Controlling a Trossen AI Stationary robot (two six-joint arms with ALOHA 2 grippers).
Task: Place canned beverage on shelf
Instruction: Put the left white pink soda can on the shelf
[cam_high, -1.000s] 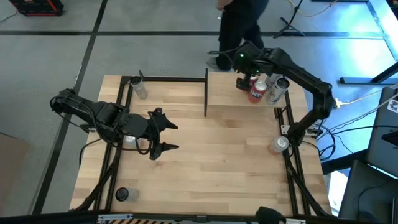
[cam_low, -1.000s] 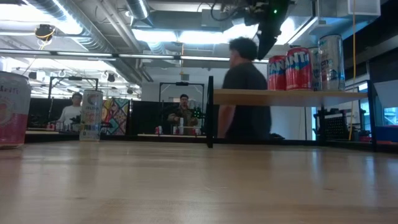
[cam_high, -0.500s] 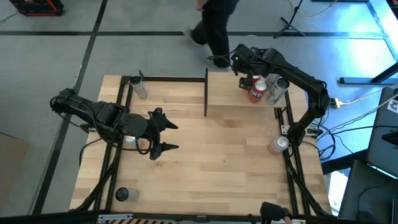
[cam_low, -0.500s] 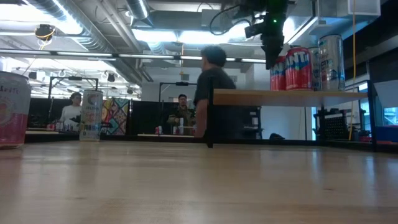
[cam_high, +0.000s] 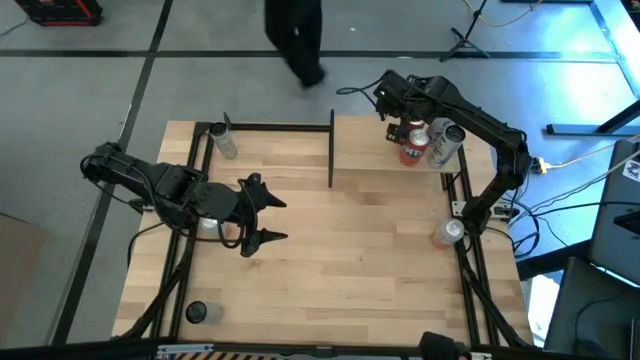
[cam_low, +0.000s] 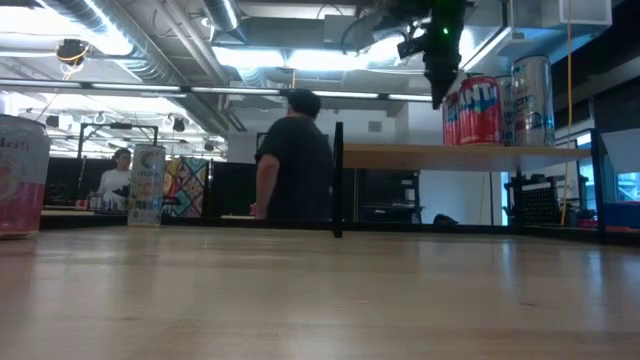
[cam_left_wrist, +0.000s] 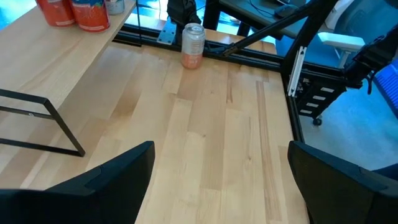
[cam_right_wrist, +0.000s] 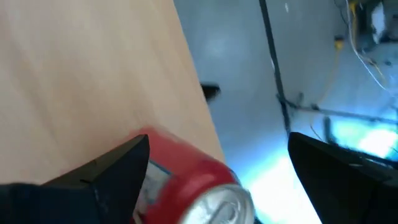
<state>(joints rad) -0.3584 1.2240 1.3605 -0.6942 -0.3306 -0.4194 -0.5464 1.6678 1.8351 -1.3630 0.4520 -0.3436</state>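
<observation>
**Cans stand on the shelf, both pincers released**

At the near-left corner of the tabletop (cam_high: 330, 250) a dark can (cam_high: 197, 312) stands alone. Above it in the high view, the left arm waits over the left-middle of the tabletop, its left pincer (cam_high: 262, 215) spread wide with nothing between the fingers; its wrist view looks across bare wood between the two dark fingertips (cam_left_wrist: 124, 165). At the far-left corner a pale can (cam_high: 226, 146) stands upright beside the black frame rail; in the low view it shows as a tall light can well to the left.

Moving right, a black post (cam_high: 331, 150) marks the left end of the shelf (cam_high: 365, 150), the small light-wood board raised at the far right of the tabletop. On its right part stand a red can (cam_high: 411, 147) and, just beside it, a silver can (cam_high: 445, 143); the low view shows the red can (cam_low: 478, 110) and a taller silver one upright on the board. The right pincer (cam_high: 390, 100) hangs above the shelf's far edge, close to the red can, its fingers apart and gripping nothing; in its wrist view the red can (cam_right_wrist: 186, 180) lies between the two open fingers, not touched by either.

Farther right, another silver can (cam_high: 449, 232) stands by the right arm's base. A person (cam_low: 295, 160) in dark clothes walks past behind the table.
</observation>
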